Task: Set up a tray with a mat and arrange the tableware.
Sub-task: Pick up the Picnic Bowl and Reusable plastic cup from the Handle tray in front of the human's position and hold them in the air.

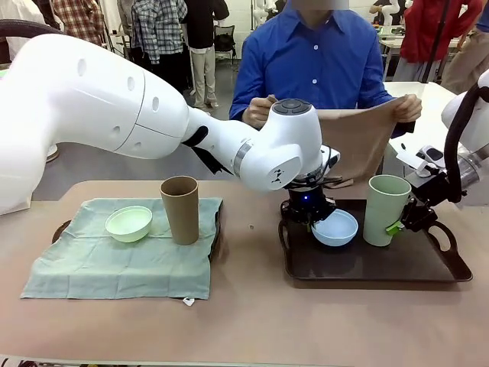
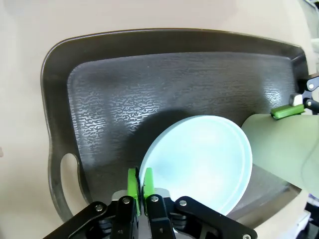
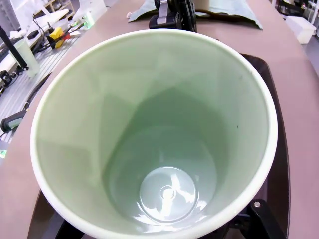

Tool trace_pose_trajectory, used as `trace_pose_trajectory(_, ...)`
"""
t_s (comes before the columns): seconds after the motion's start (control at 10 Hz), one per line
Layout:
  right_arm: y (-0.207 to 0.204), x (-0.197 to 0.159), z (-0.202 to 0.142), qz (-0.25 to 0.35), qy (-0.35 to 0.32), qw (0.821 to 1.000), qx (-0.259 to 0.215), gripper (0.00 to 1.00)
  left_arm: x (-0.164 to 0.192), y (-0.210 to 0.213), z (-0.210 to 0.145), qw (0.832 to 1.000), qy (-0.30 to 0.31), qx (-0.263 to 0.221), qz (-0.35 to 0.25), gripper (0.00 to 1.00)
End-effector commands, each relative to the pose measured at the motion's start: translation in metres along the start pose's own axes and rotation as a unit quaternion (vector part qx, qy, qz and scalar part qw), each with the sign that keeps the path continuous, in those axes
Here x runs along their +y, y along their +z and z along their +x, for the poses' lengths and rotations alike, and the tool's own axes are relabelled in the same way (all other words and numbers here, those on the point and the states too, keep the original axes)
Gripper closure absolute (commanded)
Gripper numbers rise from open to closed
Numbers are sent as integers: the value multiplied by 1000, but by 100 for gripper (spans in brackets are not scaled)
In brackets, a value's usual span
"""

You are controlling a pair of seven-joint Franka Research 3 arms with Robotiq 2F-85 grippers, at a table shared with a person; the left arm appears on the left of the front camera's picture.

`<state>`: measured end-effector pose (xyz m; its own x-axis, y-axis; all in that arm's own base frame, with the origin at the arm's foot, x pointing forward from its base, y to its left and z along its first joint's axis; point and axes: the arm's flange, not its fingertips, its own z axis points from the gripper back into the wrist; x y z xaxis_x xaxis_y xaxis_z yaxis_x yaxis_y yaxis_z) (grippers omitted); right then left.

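Note:
On the dark right-hand tray [image 1: 428,267], my left gripper [image 1: 313,222] is shut on the left rim of the light blue bowl [image 1: 335,228], which sits tilted. In the left wrist view its green pads [image 2: 132,183] pinch that bowl's [image 2: 199,164] edge over the tray [image 2: 149,89]. My right gripper [image 1: 399,226] is part open at the wall of the upright pale green cup [image 1: 386,208]. The right wrist view looks straight down into that cup [image 3: 154,134]. A mint bowl [image 1: 128,223] and a brown cup [image 1: 180,208] stand on the green mat [image 1: 114,267] at left.
The person at the far side holds a brown cloth [image 1: 359,138] up by two corners behind the right-hand tray. The left tray's dark handle [image 1: 59,229] peeks out from under the green mat. A small white scrap [image 1: 189,301] lies near the front.

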<state>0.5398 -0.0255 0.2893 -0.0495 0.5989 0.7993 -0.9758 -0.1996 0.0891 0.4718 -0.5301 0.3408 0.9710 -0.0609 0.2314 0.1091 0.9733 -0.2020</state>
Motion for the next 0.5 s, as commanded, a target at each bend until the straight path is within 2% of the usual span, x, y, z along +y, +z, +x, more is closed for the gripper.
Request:
trace_pose_trajectory(0.0,4,5,2,-7,17,1000,-10,77,3,5,-3,1000,0,-1,5,100)
trace_pose_trajectory(0.1,9,6,5,-11,20,1000,-12,100,4,8,-3,1000,3,1,7,100)
trace_pose_trajectory(0.4,41,28,22,-22,36,999,-29,100,-4,36,-12,1000,9,18,5,100)
